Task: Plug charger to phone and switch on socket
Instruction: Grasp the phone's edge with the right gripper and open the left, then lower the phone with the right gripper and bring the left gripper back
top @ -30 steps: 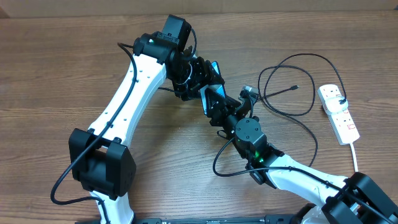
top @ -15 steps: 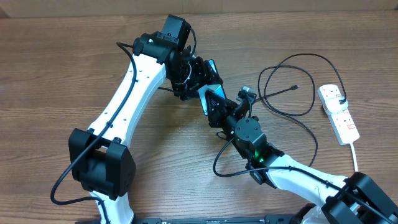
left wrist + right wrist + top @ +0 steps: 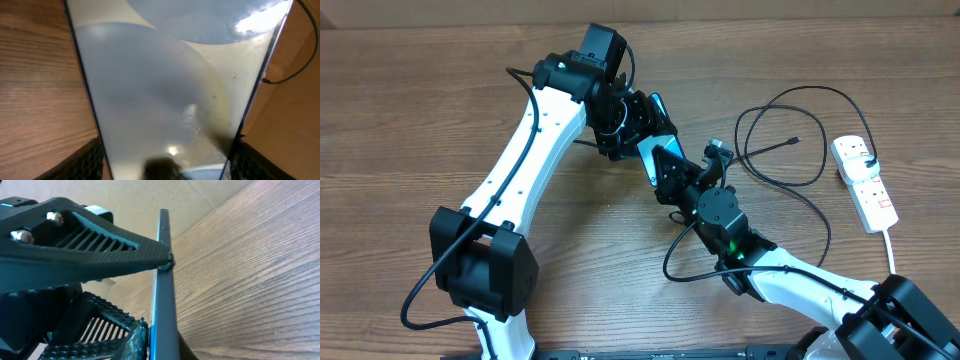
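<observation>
Overhead: the phone (image 3: 648, 150) is held between both arms, light-blue glass in a dark frame; its screen writing is too blurred to read in any view. The left gripper (image 3: 636, 125) clamps it across its width. The right gripper (image 3: 670, 170), just right of the phone, is closed, one fingertip (image 3: 162, 260) against its edge; hold unconfirmed. The charger (image 3: 806, 89), thin and black, loops right of the phone. The white socket (image 3: 865, 182) with red switches lies farther right.
</observation>
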